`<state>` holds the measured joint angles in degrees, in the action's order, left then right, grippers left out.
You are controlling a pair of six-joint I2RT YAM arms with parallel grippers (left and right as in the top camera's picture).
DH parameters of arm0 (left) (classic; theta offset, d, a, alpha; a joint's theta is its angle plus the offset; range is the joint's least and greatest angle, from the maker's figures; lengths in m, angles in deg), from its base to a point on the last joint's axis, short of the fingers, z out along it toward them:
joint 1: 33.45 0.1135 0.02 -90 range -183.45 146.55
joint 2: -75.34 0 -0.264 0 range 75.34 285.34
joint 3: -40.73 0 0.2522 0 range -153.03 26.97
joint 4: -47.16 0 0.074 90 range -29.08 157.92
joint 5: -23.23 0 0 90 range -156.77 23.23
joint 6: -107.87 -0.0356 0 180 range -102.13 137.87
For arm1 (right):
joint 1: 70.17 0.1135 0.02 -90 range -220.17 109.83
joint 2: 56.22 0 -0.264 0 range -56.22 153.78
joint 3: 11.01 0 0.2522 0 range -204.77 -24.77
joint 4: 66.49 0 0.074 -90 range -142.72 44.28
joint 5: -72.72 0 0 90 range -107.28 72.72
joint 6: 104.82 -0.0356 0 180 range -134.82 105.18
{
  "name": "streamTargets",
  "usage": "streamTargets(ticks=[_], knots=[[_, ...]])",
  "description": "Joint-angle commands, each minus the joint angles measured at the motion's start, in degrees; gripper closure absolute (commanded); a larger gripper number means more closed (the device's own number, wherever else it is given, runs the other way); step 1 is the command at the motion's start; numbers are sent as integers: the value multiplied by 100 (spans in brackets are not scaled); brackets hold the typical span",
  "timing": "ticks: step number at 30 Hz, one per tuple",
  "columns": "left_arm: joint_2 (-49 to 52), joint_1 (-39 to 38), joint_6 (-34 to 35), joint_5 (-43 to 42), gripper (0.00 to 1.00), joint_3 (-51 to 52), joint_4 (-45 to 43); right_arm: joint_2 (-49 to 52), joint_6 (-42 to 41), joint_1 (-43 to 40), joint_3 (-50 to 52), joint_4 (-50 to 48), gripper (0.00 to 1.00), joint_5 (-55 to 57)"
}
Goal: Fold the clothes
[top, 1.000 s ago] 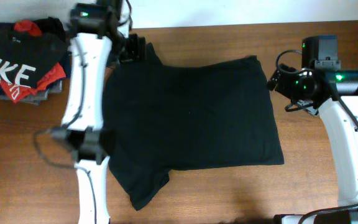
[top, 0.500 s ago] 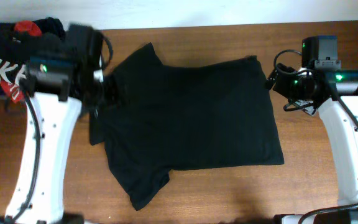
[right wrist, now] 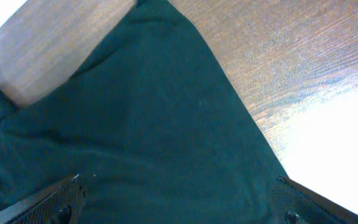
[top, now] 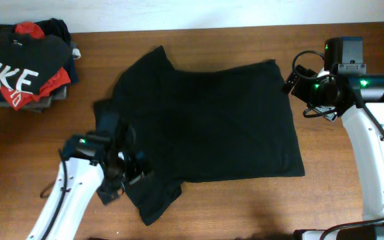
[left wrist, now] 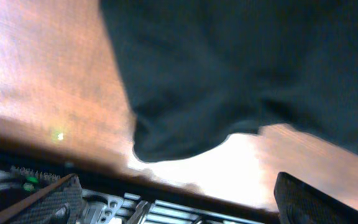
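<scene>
One wooden bench [top: 245, 207] carries everything. One plain black T-shirt [top: 212, 120] lies spread flat on it, unfolded, between the two hands, with its two sleeves on the left hand's side and its hem on the right hand's side. Two white arms: the left arm [top: 69, 193] and the right arm [top: 372, 147]. One pile of folded garments [top: 22, 63], topped by a black shirt with white letters, lies well apart from the left hand, beyond it at the bench's far corner. Left hand [top: 129, 170]: released, fingers [left wrist: 42, 199] spread wide, nothing between them, over the shirt's edge beside the near sleeve. Right hand [top: 291, 83]: released, fingers [right wrist: 48, 202] spread wide, just beside the shirt's far hem corner, gripping nothing.
</scene>
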<state>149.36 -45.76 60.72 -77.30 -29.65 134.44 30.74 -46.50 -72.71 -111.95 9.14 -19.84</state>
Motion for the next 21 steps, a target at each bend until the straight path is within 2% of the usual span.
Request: streamTargets(ticks=[1,9,16,21], knots=[[-66,-7,682,-221,2,686,-177,20,-31,-11,-24,-70,1,-26],[-66,-7,901,-243,3,1397,-398,162,-31,-11,-24,-105,1,-24],[-63,-70,1158,-599,10,2111,-1110,192,-31,-11,-24,-149,1,-26],[-63,-378,1158,-796,11,2437,-1635,192,-31,-11,-24,-151,1,-26]])
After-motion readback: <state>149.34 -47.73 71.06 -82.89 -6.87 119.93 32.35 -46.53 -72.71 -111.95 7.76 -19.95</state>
